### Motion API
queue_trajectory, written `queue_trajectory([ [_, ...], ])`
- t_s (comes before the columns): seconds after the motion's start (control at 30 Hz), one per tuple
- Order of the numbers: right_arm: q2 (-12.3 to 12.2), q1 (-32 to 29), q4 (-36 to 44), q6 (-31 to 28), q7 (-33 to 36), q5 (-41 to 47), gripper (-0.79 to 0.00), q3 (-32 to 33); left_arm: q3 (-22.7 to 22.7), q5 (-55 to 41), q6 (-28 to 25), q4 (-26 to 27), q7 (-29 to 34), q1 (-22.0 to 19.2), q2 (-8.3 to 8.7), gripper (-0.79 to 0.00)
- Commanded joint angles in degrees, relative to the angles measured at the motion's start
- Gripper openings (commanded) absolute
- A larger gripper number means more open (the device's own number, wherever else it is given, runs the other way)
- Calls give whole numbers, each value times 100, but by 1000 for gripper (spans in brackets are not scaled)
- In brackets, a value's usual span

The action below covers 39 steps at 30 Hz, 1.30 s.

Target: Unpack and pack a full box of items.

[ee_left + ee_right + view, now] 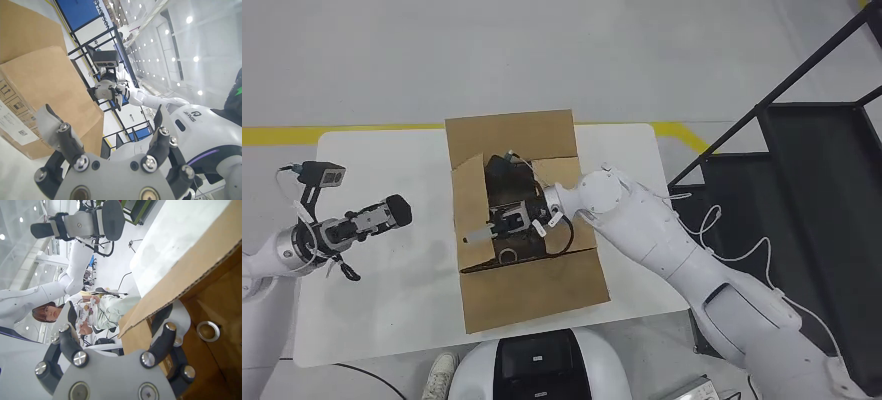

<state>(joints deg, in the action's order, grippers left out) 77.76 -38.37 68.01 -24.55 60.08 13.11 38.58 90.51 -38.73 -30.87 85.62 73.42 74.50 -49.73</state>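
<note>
Unpacking, likely: right end effector (117,315) is straddling box (527,290) edge, open, empty; left end effector (102,111) is hovering open, empty. Next: pushing the left flap open.

Top view: mounted above the arms, looked down from farther off on the bench (372,300) and the open box (532,290). Left wrist view: sat close behind the left gripper (102,111), low over the bench, faced the box's outer wall and the right arm (143,96). Right wrist view: sat close behind the right gripper (121,309) at the box's rim, faced the left gripper. All three shared the box.
</note>
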Motion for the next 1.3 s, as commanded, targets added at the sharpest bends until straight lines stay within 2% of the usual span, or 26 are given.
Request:
queue_trajectory([
  [0.0, 73, 118, -41, -82, -65, -75, 0, -114, 107, -157, -25, 34, -26, 79, 5, 0],
  [0.17, 371, 531, -381, -189, -181, -165, 0, -554, 341, -533, -51, 169, -51, 260, 13, 0],
  [0.57, 1368, 1281, -1865, -420, -106, 61, 0, -1595, 964, -1471, 36, 453, 36, 655, 4, 0],
  [0.7, 1659, 1424, -2370, -445, -36, 151, 0, -1748, 864, -1247, 210, 315, 87, 573, -4, 0],
  [0.8, 1821, 1494, -2699, -550, 10, 189, 0, -1794, 612, -666, 610, 154, -62, 379, 0, 0],
  [1.03, 1956, 1626, -3114, -906, 107, 262, 0, -1657, 0, 348, 1005, -289, -447, -98, -40, 0],
  [1.17, 1896, 1602, -3056, -1152, 164, 255, 0, -1505, -205, 863, 1301, -448, -597, -323, -43, 0],
  [1.27, 1751, 1585, -2976, -1356, 209, 269, 0, -1275, -349, 1381, 1584, -543, -766, -474, -37, 0],
])
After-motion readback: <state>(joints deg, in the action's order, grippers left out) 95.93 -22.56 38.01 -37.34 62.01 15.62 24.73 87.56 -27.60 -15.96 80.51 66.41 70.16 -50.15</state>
